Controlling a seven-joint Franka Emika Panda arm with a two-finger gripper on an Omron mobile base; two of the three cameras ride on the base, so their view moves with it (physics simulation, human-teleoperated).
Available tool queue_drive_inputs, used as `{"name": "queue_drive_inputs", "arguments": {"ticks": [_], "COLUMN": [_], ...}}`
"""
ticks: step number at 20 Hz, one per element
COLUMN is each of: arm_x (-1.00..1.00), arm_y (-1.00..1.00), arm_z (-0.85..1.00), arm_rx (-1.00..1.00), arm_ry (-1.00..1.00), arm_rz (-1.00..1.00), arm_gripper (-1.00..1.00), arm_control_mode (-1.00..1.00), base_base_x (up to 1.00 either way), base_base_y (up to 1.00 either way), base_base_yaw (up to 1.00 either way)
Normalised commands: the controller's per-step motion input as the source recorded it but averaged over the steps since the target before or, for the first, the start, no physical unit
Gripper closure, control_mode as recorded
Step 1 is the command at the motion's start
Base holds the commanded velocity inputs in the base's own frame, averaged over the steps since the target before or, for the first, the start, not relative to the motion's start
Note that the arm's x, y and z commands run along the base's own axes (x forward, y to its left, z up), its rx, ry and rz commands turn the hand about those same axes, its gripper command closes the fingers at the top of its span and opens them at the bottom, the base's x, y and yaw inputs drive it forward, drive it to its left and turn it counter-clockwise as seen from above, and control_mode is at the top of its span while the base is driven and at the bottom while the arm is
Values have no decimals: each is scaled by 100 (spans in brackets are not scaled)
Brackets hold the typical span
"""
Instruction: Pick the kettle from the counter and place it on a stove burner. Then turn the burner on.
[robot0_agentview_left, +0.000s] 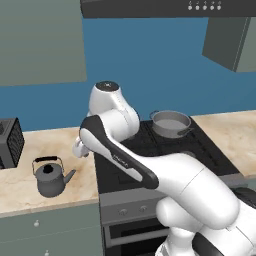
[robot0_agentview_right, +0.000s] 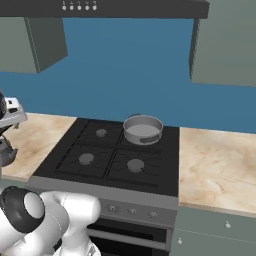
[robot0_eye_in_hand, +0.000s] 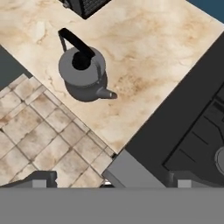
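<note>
Four burners on the stove, three bare; the far right one carries a silver pot, so the kettle's likely home is one of the free discs, for instance the near-left stove burner. The kettle sits upright on the counter left of the stove, near the front edge, spout toward the stove, black arched handle standing up over the lid, which leaves the handle open to a grasp from above. A dark appliance stands behind it, well apart. In the left base view the arm is folded across the stove's left side with the hand out over the counter edge, beside the kettle, not touching it. The hand view looks down on the kettle from above and off to one side, floor tiles below the counter lip, so the gripper hovers high, not yet lined up over the handle. Finger tips sit wide apart at the bottom corners, nothing between them: jaws spread, empty. Knobs on the stove front untouched. My read: approach stage, pick not begun.
</note>
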Motion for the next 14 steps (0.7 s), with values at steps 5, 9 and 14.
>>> {"name": "queue_drive_inputs", "arguments": {"ticks": [5,9,14], "arm_x": [7,8,9], "arm_y": [43,44,42], "arm_z": [-14,-14,-15], "arm_rx": [-3,-3,-2], "arm_ry": [0,0,0], "arm_rz": [5,5,5], "arm_gripper": [-100,-100,-100], "arm_control_mode": [-100,-100,-100], "base_base_x": [0,0,0], "base_base_y": [0,0,0], "base_base_yaw": [0,0,0]}}
